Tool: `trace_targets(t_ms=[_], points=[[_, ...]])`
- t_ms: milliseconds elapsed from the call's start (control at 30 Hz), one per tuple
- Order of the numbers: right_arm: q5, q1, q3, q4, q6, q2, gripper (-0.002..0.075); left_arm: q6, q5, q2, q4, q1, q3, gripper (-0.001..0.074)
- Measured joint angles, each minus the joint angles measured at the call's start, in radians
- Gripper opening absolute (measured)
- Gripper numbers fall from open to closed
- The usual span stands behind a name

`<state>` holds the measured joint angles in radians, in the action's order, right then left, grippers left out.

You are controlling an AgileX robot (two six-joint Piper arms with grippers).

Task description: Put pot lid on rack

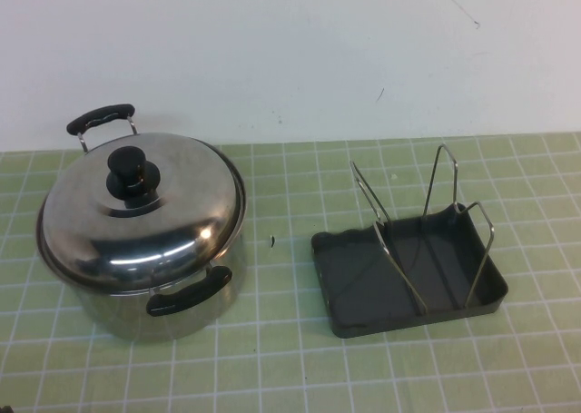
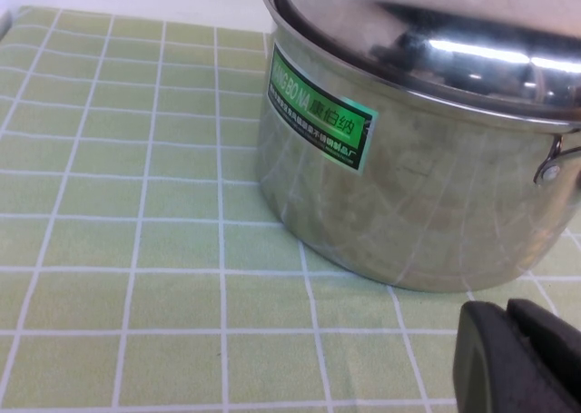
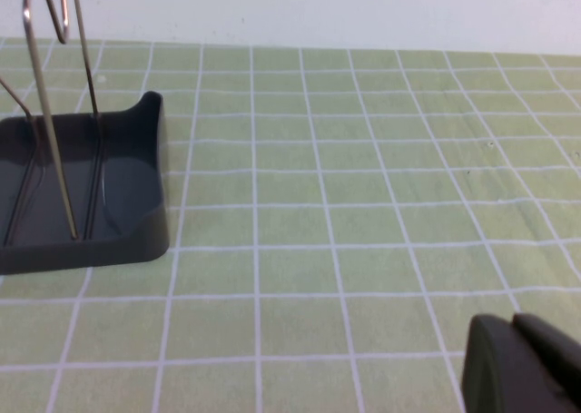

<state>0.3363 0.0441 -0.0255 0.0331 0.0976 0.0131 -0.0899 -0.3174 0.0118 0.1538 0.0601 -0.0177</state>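
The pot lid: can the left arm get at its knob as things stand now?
Probably yes. The pot lid sits on the pot, its knob uncovered. The left gripper waits low beside the pot; the right gripper is near the rack.

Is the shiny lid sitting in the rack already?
No, the pot lid is on the pot, and the rack beside it holds nothing.
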Motion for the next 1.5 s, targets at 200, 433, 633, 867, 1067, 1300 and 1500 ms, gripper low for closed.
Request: trace_targets(t_ms=[200,433,633,867,1067,1300,1500], points=[[0.000,0.000,0.000,0.000,0.000,0.000,-0.0001,0.004,0.000,0.000,-0.005,0.000,0.000,-0.0002],[0.000,0.000,0.000,-0.002,0.000,0.000,-0.0001,0.006,0.123,0.000,-0.066,0.000,-0.002,-0.0002],[0.000,0.000,0.000,-0.004,0.000,0.000,-0.0001,0.027,0.403,0.000,-0.098,0.000,-0.002,-0.0002],[-0.140,0.000,-0.004,-0.033,0.000,0.000,-0.0001,0.019,0.657,0.000,-0.101,0.000,-0.002,-0.0002],[-0.498,0.000,-0.004,-0.090,0.045,0.000,-0.0001,-0.007,0.832,0.000,-0.101,0.000,-0.002,-0.0002],[-0.812,0.000,-0.004,-0.019,0.108,0.000,-0.0001,-0.033,0.741,0.002,-0.087,0.000,0.043,-0.0002],[-0.669,0.000,0.077,0.025,0.174,0.000,-0.0001,-0.050,0.421,-0.063,-0.087,0.000,0.303,-0.0002]])
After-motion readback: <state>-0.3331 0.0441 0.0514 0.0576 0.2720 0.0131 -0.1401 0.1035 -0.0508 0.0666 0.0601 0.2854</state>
